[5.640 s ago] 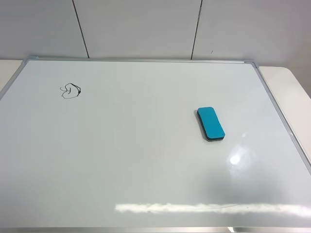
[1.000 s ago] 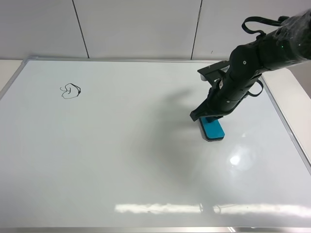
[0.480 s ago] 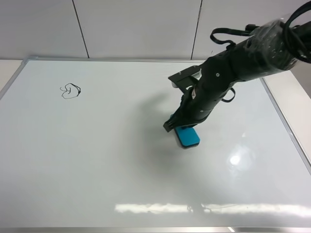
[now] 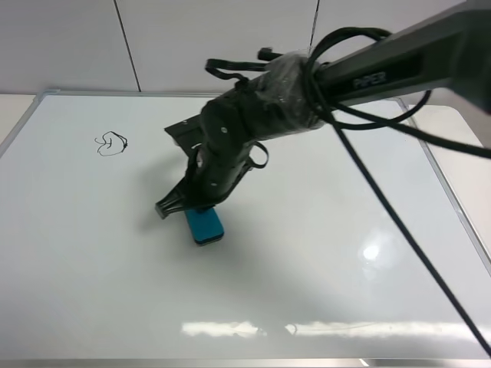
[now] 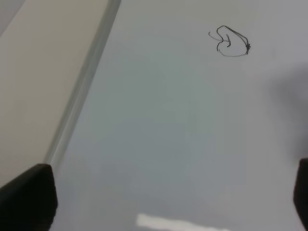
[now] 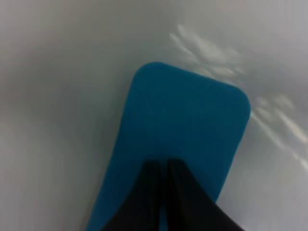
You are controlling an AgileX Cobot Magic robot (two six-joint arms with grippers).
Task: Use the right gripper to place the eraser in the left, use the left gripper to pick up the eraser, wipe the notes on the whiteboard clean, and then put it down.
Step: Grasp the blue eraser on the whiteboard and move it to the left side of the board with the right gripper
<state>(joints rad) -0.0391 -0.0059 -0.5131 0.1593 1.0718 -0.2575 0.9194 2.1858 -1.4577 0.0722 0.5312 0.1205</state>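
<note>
The teal-blue eraser (image 4: 205, 227) lies flat on the whiteboard (image 4: 322, 291), left of its middle. My right gripper (image 4: 199, 207) reaches across from the right and is shut, its joined tips pressing down on the eraser's top. The right wrist view shows the two black fingers (image 6: 155, 183) together on the eraser (image 6: 187, 120). The notes (image 4: 112, 143), a small black scribble, sit at the board's far left. In the left wrist view my left gripper (image 5: 166, 195) is open and empty above the whiteboard (image 5: 159, 134), with the notes (image 5: 231, 42) ahead of it. The left arm is outside the exterior view.
The beige table (image 5: 38, 72) shows beyond the board's silver frame (image 5: 82, 91) on the left, and again on the right (image 4: 468, 153). A black cable (image 4: 399, 238) from the right arm hangs across the board's right half. A panelled wall stands behind.
My right gripper has slid the eraser from the board's right half to left of the middle, its tips staying shut on the eraser's top. The notes are unchanged.
</note>
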